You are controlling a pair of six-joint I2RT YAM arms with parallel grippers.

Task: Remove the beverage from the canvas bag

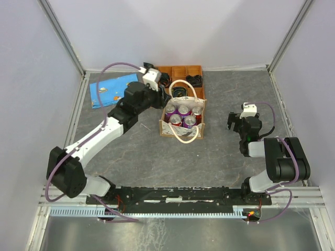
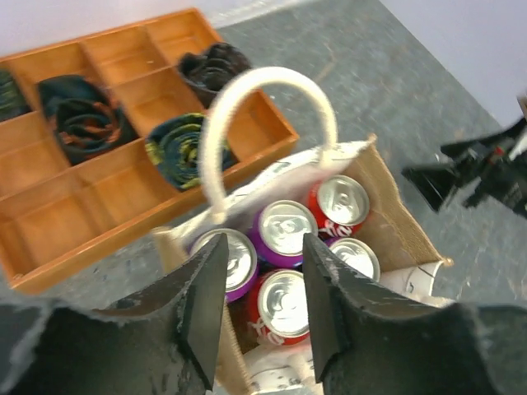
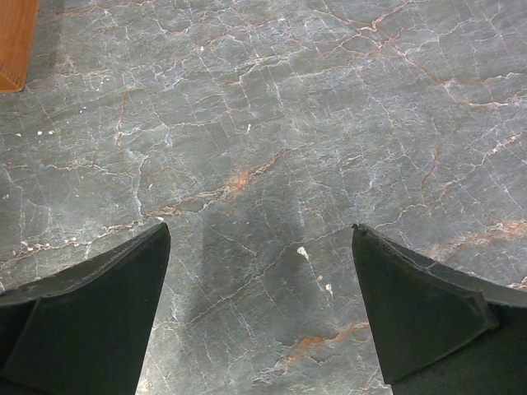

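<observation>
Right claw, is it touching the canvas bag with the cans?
Apart. The top view shows a strip of bare table between the right claw and the canvas bag. The right wrist view shows bare table beneath the claw.

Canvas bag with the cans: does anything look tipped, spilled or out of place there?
Nothing spilled or damaged. The canvas bag stands upright, its five cans upright inside. Only untidy detail: one handle arches up, while the other handle lies flopped outward over the bag's near side.
</observation>
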